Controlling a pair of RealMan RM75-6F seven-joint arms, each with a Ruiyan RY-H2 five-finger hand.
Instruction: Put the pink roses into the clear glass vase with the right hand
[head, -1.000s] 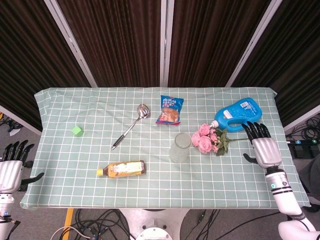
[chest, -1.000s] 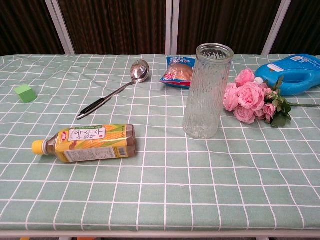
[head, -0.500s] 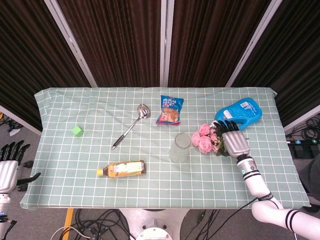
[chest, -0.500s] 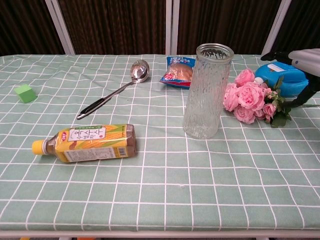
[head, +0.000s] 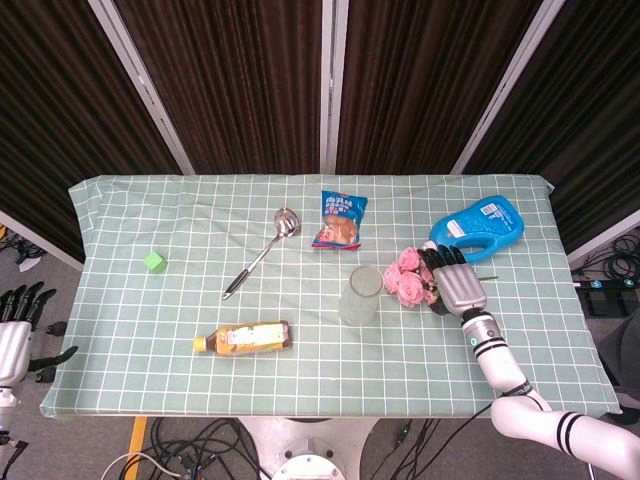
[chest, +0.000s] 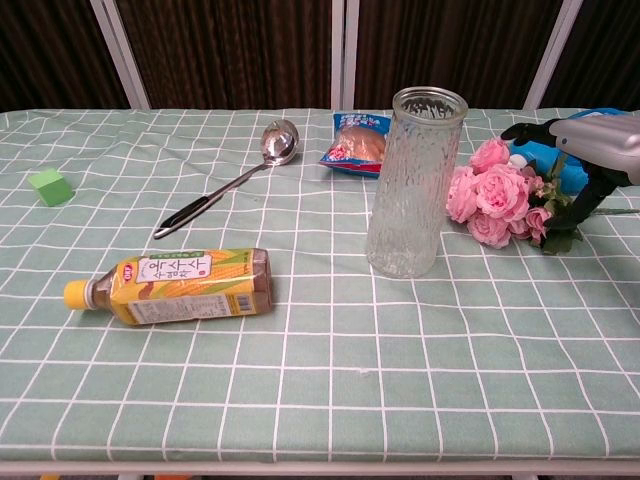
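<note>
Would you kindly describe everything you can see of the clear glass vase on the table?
The clear glass vase is a tall cylinder of ribbed, textured transparent glass with a thicker rounded rim at its open mouth. It stands upright and empty on the green checked tablecloth, near the middle of the table. The pink roses lie close beside it on the cloth; whether they touch it cannot be told. The snack packet lies behind it. Neither hand touches it.

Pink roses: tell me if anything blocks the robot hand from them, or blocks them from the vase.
Nothing visible does. The right robot hand hovers directly over the leafy end of the pink roses. The clear glass vase stands upright just beside the blooms with only bare tablecloth between them.
</note>
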